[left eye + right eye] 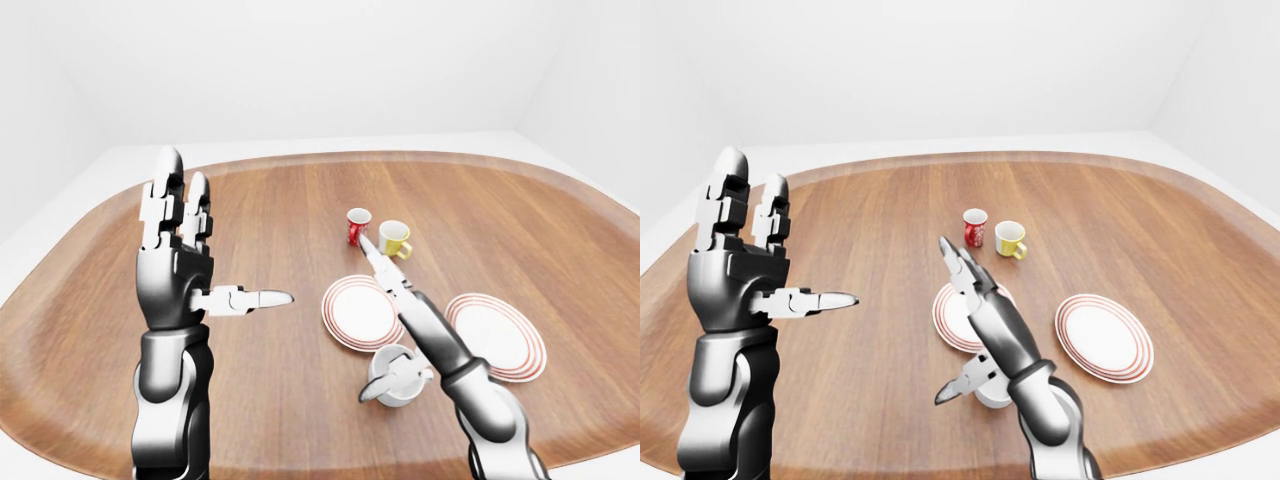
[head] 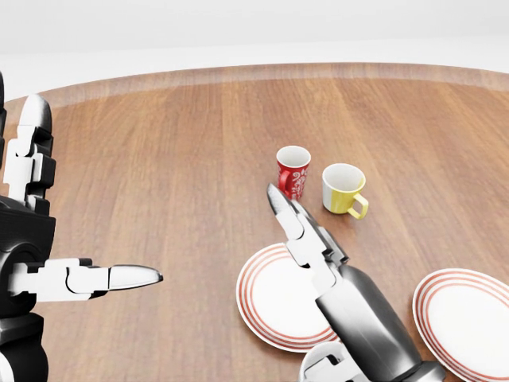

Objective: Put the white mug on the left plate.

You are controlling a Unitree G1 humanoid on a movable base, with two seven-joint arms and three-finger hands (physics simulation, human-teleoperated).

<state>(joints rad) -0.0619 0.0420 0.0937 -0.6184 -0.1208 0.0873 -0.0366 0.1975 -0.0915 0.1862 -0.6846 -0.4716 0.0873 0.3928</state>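
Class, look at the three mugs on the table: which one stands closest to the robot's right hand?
The white mug, at the bottom of the left-eye view. The right hand reaches over it, thumb beside it, while the red mug and yellow mug stand beyond the left plate.

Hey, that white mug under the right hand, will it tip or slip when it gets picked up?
The white mug looks rigid with a glossy, probably slippery glaze. It stands upright and squat, so tipping seems unlikely. The open right hand isn't gripping it yet.
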